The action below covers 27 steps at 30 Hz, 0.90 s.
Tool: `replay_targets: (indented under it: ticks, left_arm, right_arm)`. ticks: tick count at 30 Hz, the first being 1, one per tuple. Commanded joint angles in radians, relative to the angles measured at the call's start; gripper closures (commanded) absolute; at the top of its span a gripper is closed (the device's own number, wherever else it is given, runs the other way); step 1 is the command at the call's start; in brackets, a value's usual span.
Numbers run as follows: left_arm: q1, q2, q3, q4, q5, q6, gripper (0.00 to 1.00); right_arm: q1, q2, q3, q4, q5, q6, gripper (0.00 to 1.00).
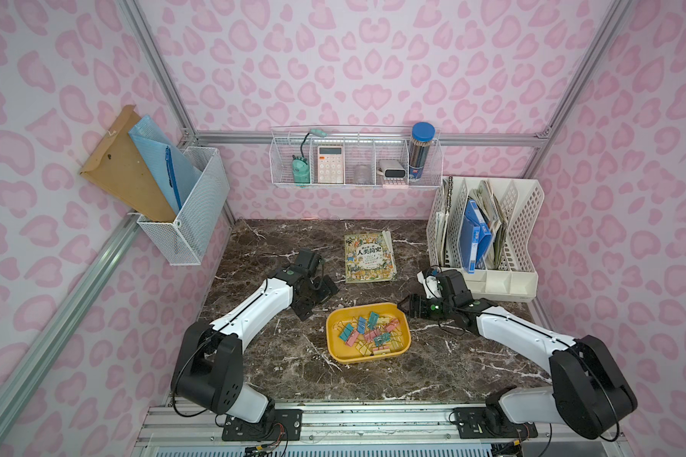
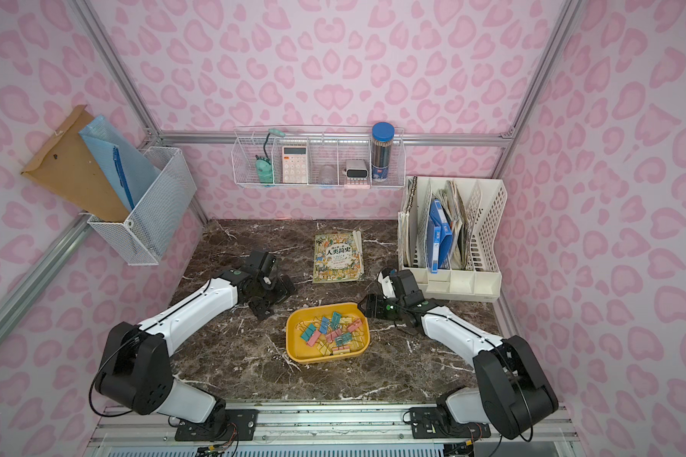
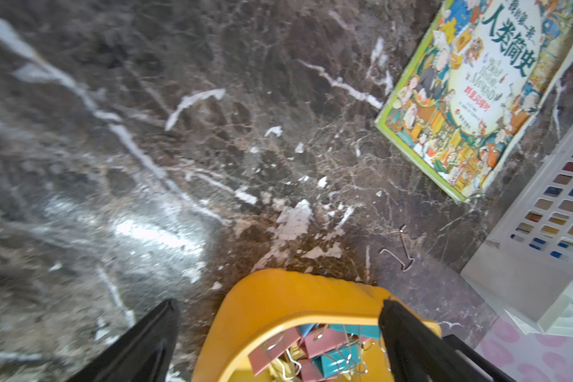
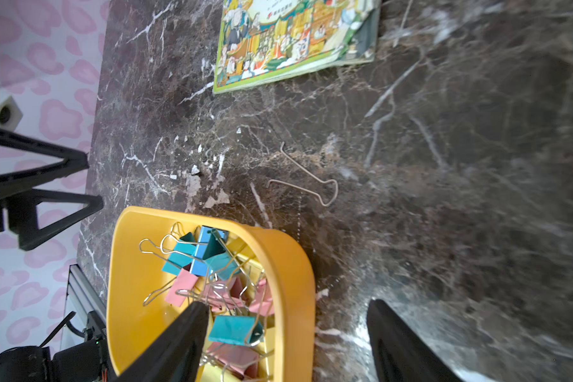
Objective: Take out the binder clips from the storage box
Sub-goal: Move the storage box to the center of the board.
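Toward the surface's (image 1: 278, 356) middle, your right arm (image 1: 511, 328) reaches low; its end effector (image 4: 288, 304) stands open astride the storage box (image 4: 126, 281) wall, over binder clips (image 4: 209, 261), holding nothing.

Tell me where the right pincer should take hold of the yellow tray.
Grip the thin upright side wall of the yellow tray, coming down from above. The right pincer is open and sits over that wall: one finger above the binder clips, one outside the tray. The wall's two flat faces should suit it; mind the wire handles inside.
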<state>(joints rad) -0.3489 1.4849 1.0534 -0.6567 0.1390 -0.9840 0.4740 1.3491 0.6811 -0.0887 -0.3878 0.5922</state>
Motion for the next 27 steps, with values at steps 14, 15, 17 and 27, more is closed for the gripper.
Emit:
replay_targets:
  ticks: [14,15,17,27]
  left_arm:
    - [-0.06,-0.137,-0.172,0.151,0.287,0.029,0.01]
    - [-0.053,-0.123,-0.162,0.164,0.291,0.034,0.01]
    - [-0.037,-0.081,-0.12,0.162,0.295,0.049,0.01]
    - [0.05,0.051,-0.039,0.155,0.285,0.099,0.01]
  right_arm:
    - [0.139,-0.055,-0.071,0.02,-0.101,0.073,0.23]
    - [0.147,-0.045,-0.061,0.021,-0.095,0.078,0.23]
    - [0.169,-0.025,-0.041,0.032,-0.07,0.103,0.23]
    - [0.178,0.102,0.051,0.118,-0.048,0.162,0.22]
